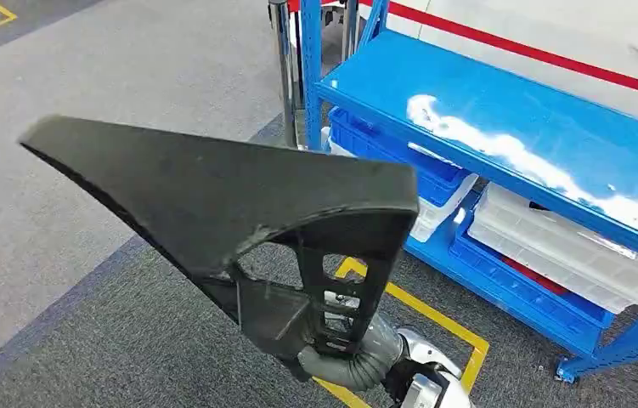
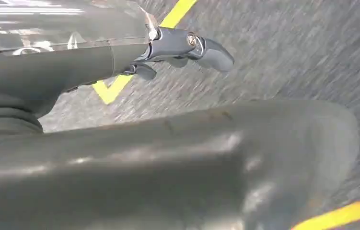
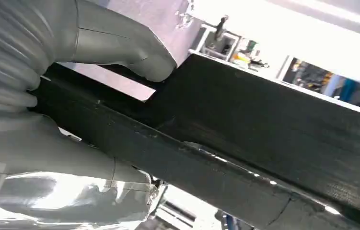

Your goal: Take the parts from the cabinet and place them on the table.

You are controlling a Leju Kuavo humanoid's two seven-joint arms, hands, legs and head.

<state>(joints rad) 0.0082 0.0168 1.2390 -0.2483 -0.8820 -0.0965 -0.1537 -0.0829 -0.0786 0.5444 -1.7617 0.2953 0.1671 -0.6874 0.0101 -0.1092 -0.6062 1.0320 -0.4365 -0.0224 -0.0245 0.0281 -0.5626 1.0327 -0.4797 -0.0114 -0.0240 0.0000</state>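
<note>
gripping the black triangular part (image 1: 213, 195) in the right hand (image 3: 67, 96), thumb pressing its edge; left hand (image 2: 187, 50) hanging loose, grasping nothing, above yellow floor tape (image 2: 115, 86); blue cabinet (image 1: 502, 110) standing nearby.

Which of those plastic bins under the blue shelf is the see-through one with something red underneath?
The clear plastic bin on the right, sitting on a blue crate with red showing beneath it. The bins further left are a solid blue crate atop a whitish bin.

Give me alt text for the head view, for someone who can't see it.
A large black triangular part fills the foreground, held from below by the robot's right hand. Behind it to the right stands a blue shelf rack with blue and clear bins on its lower level, on grey carpet with yellow floor tape.
</note>
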